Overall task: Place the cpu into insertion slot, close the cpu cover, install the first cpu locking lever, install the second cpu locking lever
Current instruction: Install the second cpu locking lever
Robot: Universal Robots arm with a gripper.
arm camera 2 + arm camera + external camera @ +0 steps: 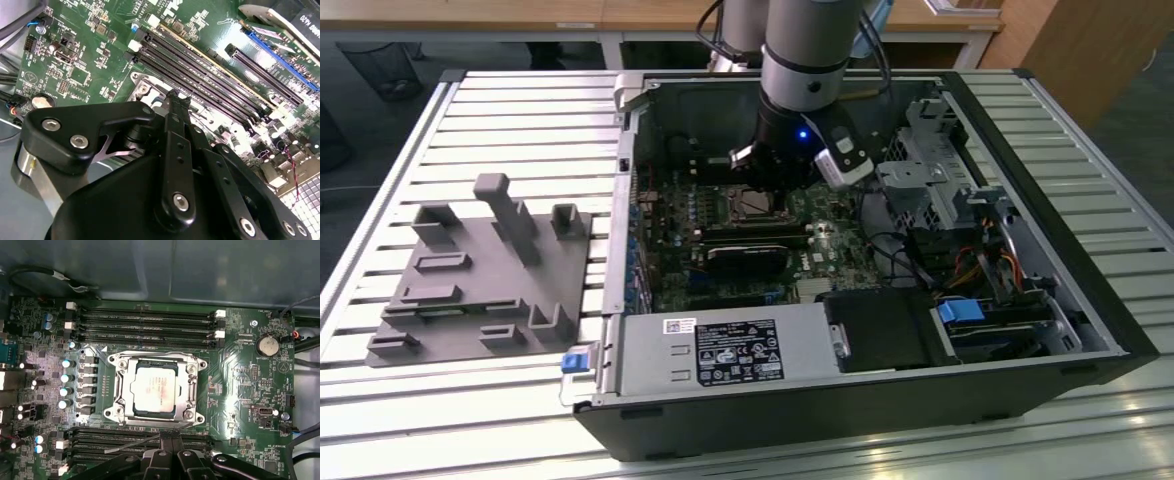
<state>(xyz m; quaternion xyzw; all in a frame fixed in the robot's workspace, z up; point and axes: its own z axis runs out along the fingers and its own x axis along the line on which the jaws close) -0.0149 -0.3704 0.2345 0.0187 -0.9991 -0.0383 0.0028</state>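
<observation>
**A:** Start with the exterior view. Where is the work?

**B:** The arm reaches down into the open computer case (1067, 300), and the pincer (771, 196) hangs low over the motherboard (720, 270). The insertion slot (750, 205) sits right under it, mostly in view.

**A:** And the second wrist view?

**B:** The pincer (172, 100) points at the metal frame of the insertion slot (150, 87), its tip just above that edge. The fingers look drawn together with nothing between them, though the tips are hard to read. Long memory slots (210, 80) run just beyond.

**A:** The first wrist view?

**B:** That one settles the progress. The cpu (156, 388) already lies in the insertion slot (156, 422), just ahead of the pincer (169, 440). The cpu cover (120, 390) appears to lie flat around the chip, its silvery frame ringing it. A thin locking lever (145, 441) slants loose beside the pincer tip, so I judge the levers are not latched.

**A:** So?

**B:** Seating done, cover seemingly down, levers left.
</observation>
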